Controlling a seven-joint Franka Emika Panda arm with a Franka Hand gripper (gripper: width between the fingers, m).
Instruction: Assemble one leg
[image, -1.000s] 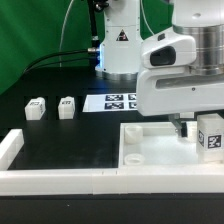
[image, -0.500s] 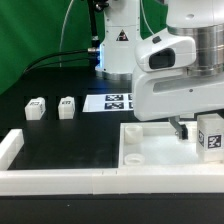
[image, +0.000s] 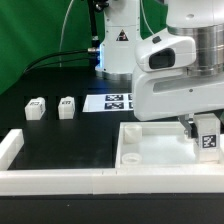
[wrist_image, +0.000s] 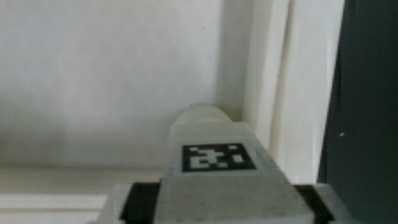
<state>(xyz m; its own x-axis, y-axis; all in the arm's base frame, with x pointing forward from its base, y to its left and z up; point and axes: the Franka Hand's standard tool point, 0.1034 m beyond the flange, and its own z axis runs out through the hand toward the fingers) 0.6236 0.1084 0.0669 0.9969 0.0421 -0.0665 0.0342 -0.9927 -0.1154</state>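
My gripper (image: 198, 127) is shut on a leg (image: 208, 141), a white blocky peg with a marker tag, at the exterior view's right. It holds the leg upright over the near right corner of the large white square panel (image: 158, 148). In the wrist view the leg (wrist_image: 217, 140) fills the middle between my gripper's (wrist_image: 222, 205) fingers (wrist_image: 128, 203), with the panel's white surface and its edge beyond. Two more legs (image: 36, 108) (image: 67, 106) lie on the black table at the exterior view's left.
The marker board (image: 114, 102) lies behind the panel near the arm's base (image: 118, 45). A white wall (image: 60, 180) runs along the table's front edge, with a short piece (image: 9, 147) at the left. The panel has a round corner hole (image: 131, 157).
The held leg has shifted slightly to the exterior view's left. The two loose legs have not moved.
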